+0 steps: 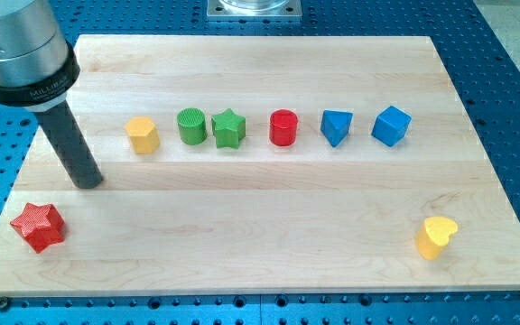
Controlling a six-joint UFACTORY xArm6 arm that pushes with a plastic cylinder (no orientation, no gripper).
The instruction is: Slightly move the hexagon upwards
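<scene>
The yellow hexagon (142, 134) stands on the wooden board at the left end of a row of blocks in the upper half. My tip (88, 181) rests on the board to the lower left of the hexagon, apart from it. The rod rises toward the view's top left. A red star (39, 226) lies below and left of the tip, near the board's lower left corner.
Right of the hexagon the row holds a green cylinder (191, 125), a green star (228, 128), a red cylinder (283, 128), a blue triangle (336, 126) and a blue cube (391, 125). A yellow heart (435, 236) sits at the lower right. The board (260, 271) lies on a blue perforated table.
</scene>
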